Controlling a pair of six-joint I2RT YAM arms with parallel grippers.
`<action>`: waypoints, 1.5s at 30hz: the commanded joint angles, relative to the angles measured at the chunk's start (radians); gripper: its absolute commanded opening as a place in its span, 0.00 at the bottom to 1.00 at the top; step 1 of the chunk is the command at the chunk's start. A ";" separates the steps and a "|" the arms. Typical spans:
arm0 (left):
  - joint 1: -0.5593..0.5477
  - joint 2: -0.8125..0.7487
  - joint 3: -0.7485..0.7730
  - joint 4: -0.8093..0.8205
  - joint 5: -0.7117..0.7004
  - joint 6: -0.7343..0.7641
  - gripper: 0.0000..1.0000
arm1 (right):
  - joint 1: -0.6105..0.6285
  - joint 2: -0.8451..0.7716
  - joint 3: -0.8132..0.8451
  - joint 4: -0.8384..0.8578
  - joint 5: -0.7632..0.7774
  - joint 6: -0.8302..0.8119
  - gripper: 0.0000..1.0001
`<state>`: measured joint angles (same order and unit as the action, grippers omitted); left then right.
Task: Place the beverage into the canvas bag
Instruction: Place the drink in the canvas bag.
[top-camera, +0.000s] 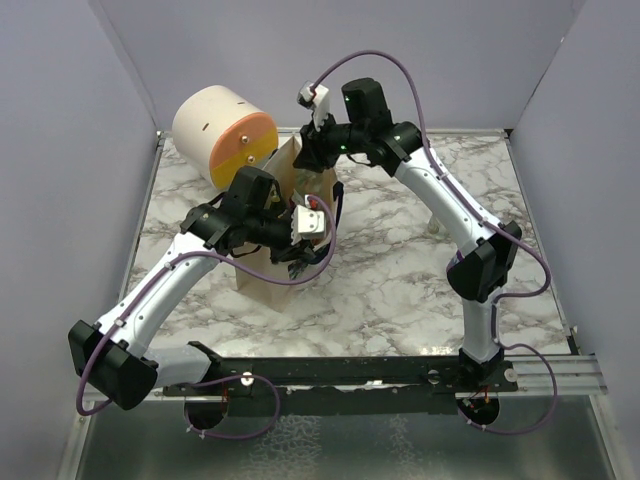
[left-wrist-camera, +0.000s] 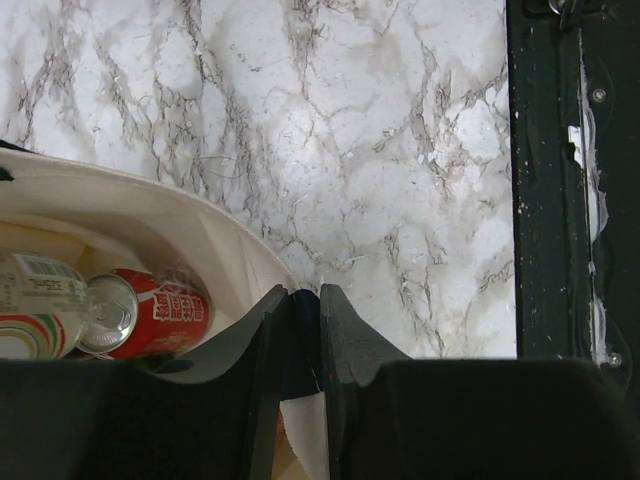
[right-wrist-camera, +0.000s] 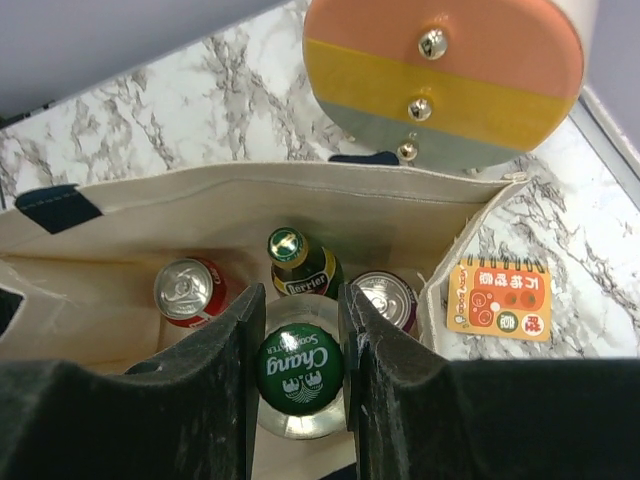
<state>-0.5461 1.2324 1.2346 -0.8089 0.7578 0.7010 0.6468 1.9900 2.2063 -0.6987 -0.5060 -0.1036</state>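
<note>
Marble table (top-camera: 400, 270) with grey veins fills the floor of a plain grey-walled booth. At far left rear lies a cream drum (top-camera: 225, 135) on its side, its orange-and-yellow end turned toward the bag (top-camera: 262, 285). Just right of the drum, the left arm reaches in to the bag's near side. In the left wrist view, the left gripper (left-wrist-camera: 304, 305) is clenched on the bag's rim, with a fold of cloth pinched between its black fingers. Bare marble lies beyond and a dark rail (left-wrist-camera: 555, 180) runs down the right edge.

The bag stands open left of the table's middle, a navy strap showing on its left wall. Inside, from the left, sit a red can (right-wrist-camera: 190, 290), a green Perrier bottle (right-wrist-camera: 300, 265) and a third can (right-wrist-camera: 385, 297), all upright. In front of the Perrier bottle, the right gripper (right-wrist-camera: 300, 300) grasps the Chang bottle (right-wrist-camera: 300, 365) by its neck, one finger pressed to each side under the green cap. It is held upright in the bag's mouth, close to the near wall. Whether its base rests on the bottom cannot be told.

Right of the bag, just beside its corner, a small orange notepad (right-wrist-camera: 500, 297) lies flat on the marble. The right arm comes in from the table's right side.
</note>
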 joint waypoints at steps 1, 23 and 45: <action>-0.001 0.012 -0.018 -0.017 -0.001 0.053 0.21 | 0.008 -0.026 0.025 0.068 -0.055 -0.078 0.01; 0.023 0.036 0.000 -0.099 -0.069 0.103 0.00 | 0.008 -0.029 -0.054 0.100 0.106 -0.278 0.01; 0.022 0.066 0.039 -0.058 -0.056 0.095 0.00 | 0.001 -0.020 -0.056 -0.025 0.112 -0.364 0.01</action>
<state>-0.5343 1.2804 1.2633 -0.8539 0.7361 0.7841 0.6479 2.0090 2.1040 -0.7574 -0.4046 -0.4320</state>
